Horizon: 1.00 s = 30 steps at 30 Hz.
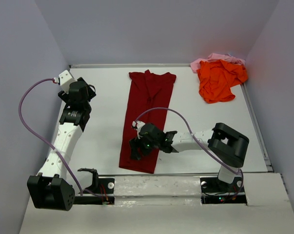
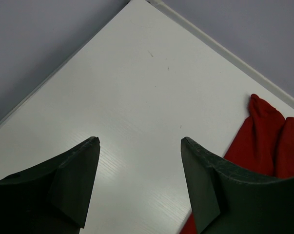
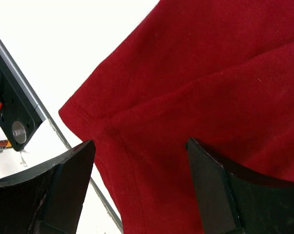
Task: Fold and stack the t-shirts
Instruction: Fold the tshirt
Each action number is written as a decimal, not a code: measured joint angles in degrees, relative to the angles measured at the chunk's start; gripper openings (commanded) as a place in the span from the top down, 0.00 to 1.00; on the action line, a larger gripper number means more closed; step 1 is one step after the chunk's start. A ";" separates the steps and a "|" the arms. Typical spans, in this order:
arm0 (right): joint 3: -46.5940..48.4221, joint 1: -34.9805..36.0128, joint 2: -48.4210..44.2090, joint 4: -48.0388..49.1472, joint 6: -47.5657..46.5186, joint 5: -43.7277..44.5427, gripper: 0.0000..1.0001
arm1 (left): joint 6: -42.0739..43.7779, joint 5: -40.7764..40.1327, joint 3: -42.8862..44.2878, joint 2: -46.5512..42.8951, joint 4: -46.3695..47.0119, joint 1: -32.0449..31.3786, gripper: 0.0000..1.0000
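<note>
The black two-fingered right gripper is held low over the near hem of the dark red soft-cloth t-shirt. Its jaws are spread wide and nothing is gripped between them. This posture is judged to be chosen so that the hem can be pinched and carried toward the collar for a crosswise fold.

In the right wrist view the hem is seen as a double-stitched edge, with one layer of cloth lapped over another. From this it is judged that the sides are already turned inward.

The dark red t-shirt is laid flat on the middle of the white desk as a long narrow strip. The hem is nearest the arms and the collar farthest, and the strip is somewhat wider at the collar end, with a few shallow creases.

To the left of the dark red t-shirt, level with its far half, the black left gripper is held above bare desk. Its jaws are also parted and hold nothing, and it is judged to be kept clear of the cloth.

Well to the far right of the dark red t-shirt, a crumpled bright orange cloth t-shirt is heaped. A bunched pale pink cloth t-shirt touches it on its far side. Both are judged to be kept aside so that room is left for folding.
</note>
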 measured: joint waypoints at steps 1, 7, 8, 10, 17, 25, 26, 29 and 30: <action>0.00 0.00 0.00 -0.04 0.00 0.17 0.18 | 0.00 0.00 0.00 0.00 0.00 0.00 0.23; 1.09 0.11 -0.22 -3.87 0.04 5.05 0.16 | 0.00 0.00 0.00 0.00 0.00 0.00 0.23; 1.09 0.17 -0.37 -4.26 0.07 5.64 0.16 | 0.00 0.00 0.00 0.00 0.00 0.00 0.23; 0.07 0.11 -1.62 -5.46 0.26 7.82 0.16 | 0.00 0.00 0.00 0.00 0.00 0.00 0.23; -5.46 -0.76 -7.50 -8.55 1.51 13.84 0.15 | 0.00 0.00 0.00 0.00 0.00 -0.02 0.23; -6.99 -1.29 -9.73 -11.13 1.53 17.00 0.15 | 0.00 0.09 0.00 0.00 0.00 -0.02 0.23; -6.80 -1.31 -9.73 -11.50 1.29 17.09 0.14 | 0.00 0.20 0.00 0.00 -0.02 -0.02 0.23; -5.95 -1.49 -9.77 -13.31 0.42 17.09 0.13 | -0.02 1.14 -0.02 -0.17 0.35 -0.15 0.24; -5.62 -1.51 -10.23 -14.53 -0.24 17.20 0.13 | -0.02 1.38 -0.11 -0.55 0.57 -0.57 0.24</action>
